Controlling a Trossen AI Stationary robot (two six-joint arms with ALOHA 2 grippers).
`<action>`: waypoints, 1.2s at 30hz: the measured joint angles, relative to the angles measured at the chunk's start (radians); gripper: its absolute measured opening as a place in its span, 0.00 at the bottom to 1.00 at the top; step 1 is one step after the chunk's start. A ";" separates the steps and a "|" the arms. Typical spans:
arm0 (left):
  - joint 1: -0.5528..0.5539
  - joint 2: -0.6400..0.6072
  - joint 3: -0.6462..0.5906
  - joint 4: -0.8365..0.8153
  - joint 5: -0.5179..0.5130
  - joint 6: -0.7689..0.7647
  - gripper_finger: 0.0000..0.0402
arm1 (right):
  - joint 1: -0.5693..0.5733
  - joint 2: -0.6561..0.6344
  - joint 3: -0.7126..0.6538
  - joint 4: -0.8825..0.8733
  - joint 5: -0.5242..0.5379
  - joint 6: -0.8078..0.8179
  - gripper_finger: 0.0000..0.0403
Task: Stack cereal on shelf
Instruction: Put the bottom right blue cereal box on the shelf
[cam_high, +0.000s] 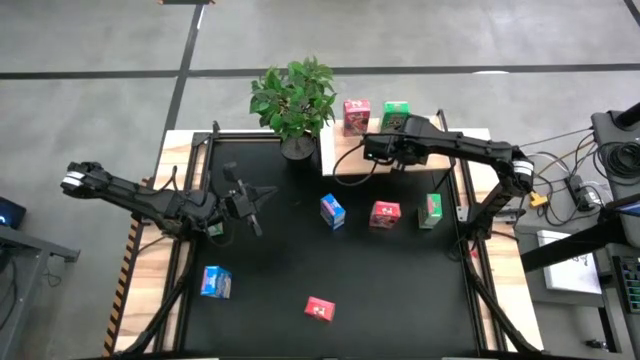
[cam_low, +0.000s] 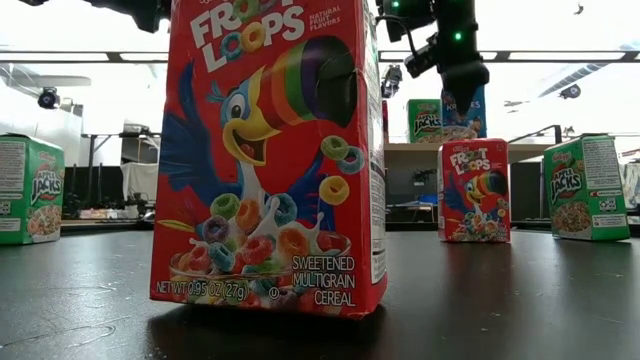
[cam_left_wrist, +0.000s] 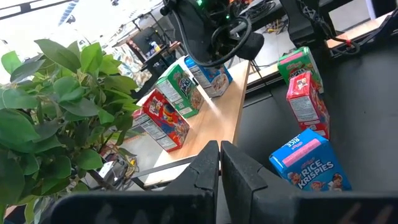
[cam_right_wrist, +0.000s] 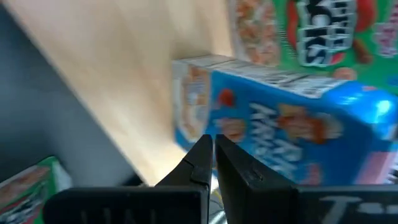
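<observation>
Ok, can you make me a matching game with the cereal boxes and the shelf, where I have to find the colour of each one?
Things:
1. Froot Loops box
2. Apple Jacks box
3. Rice Krispies box
4. shelf

Colours:
A. blue
B. pale wood
C. pink-red
D. green

Right pairs: 1-C, 2-D, 3-A, 4-B.
</observation>
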 joint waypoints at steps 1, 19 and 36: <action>0.000 0.000 0.000 -0.001 0.000 -0.003 0.00 | 0.002 0.000 -0.003 0.003 -0.010 0.002 0.02; 0.000 0.000 -0.001 -0.013 0.000 -0.004 0.00 | -0.004 -0.002 -0.183 0.158 0.158 0.027 0.02; 0.000 0.000 -0.001 -0.014 0.000 -0.010 0.00 | -0.001 -0.057 -0.134 0.149 -0.042 0.054 0.02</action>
